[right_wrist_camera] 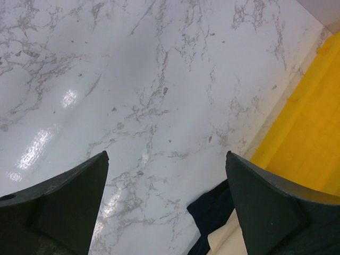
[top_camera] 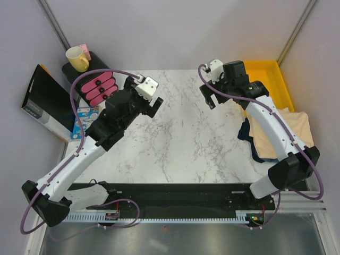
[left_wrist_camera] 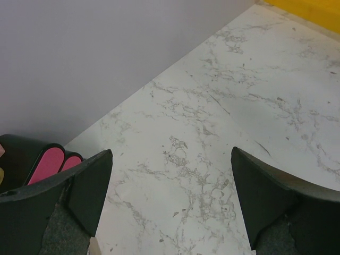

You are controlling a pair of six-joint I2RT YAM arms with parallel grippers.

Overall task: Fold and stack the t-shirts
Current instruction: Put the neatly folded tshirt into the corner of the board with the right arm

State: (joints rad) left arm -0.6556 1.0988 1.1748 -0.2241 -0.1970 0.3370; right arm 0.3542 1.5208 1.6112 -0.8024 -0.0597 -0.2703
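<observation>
A pile of t-shirts lies at the table's right edge: a pale cream one (top_camera: 279, 127) on top and a dark navy one (top_camera: 247, 130) poking out beneath it. A corner of the navy cloth (right_wrist_camera: 212, 210) and a sliver of cream (right_wrist_camera: 226, 241) show in the right wrist view. My right gripper (top_camera: 209, 96) is open and empty, above the marble just left of the pile. My left gripper (top_camera: 154, 106) is open and empty over the left part of the marble table (top_camera: 180, 133), far from the shirts. In both wrist views the jaws stand wide apart with mostly marble between them.
A yellow tray (top_camera: 279, 79) sits at the back right, also visible in the right wrist view (right_wrist_camera: 308, 138). At the back left stand a yellow mug (top_camera: 77, 58), pink pieces in a black holder (top_camera: 100, 89), a black box (top_camera: 45, 103) and a blue packet (top_camera: 84, 119).
</observation>
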